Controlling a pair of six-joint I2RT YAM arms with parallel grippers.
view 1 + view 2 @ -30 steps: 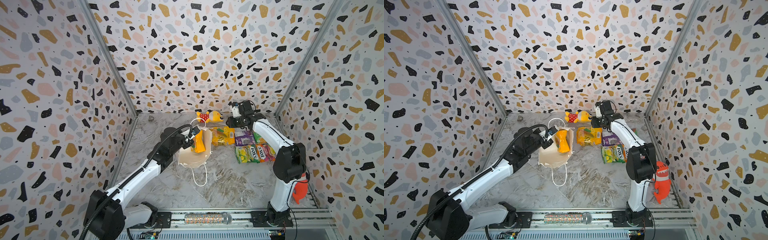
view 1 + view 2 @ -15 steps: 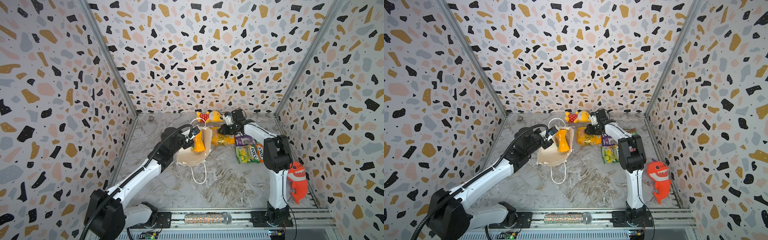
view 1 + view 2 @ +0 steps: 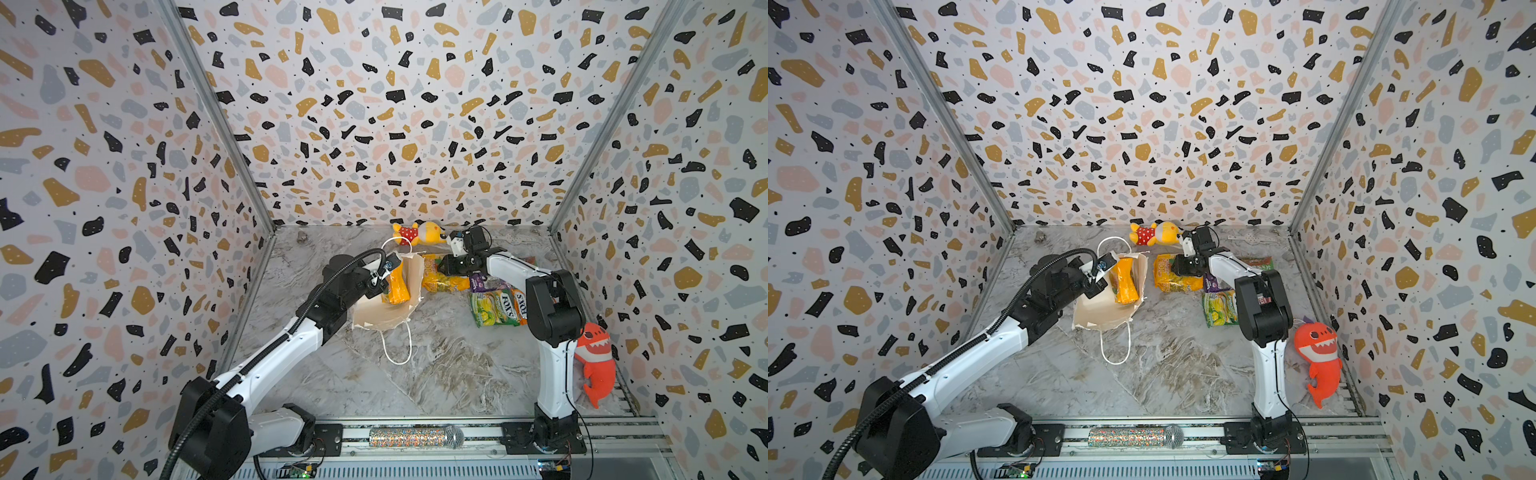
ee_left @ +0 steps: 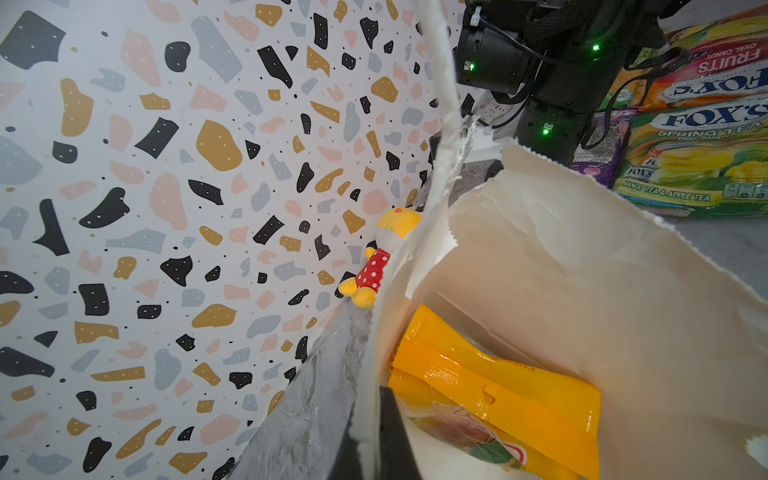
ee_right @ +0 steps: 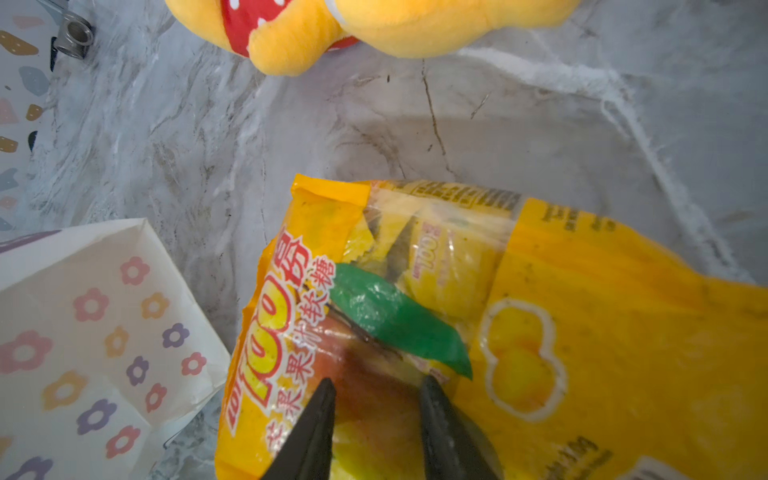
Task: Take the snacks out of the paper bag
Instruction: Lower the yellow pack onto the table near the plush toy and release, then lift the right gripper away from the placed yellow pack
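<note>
The white paper bag [image 3: 382,316] [image 3: 1100,311] stands upright with its mouth open. An orange-yellow snack packet [image 3: 398,286] [image 4: 498,386] sits inside it. My left gripper [image 3: 384,276] [image 4: 370,440] is shut on the bag's rim. A second orange-yellow packet [image 3: 440,282] [image 5: 540,332] lies on the table to the bag's right. My right gripper [image 3: 446,266] [image 5: 378,380] hangs low over it, open, with both fingertips right at its film. A purple packet [image 3: 484,282] and FOX'S packets [image 3: 496,307] [image 4: 698,153] lie further right.
A yellow plush toy in a red dotted dress [image 3: 419,233] [image 5: 374,25] lies by the back wall. A red shark toy [image 3: 596,361] leans at the right wall. A glitter microphone [image 3: 415,436] rests on the front rail. The bag's cord handle [image 3: 397,349] trails forward.
My right arm has swung left from above the FOX'S packets and come down over the orange-yellow packet on the table. The left gripper and the bag have stayed put.
</note>
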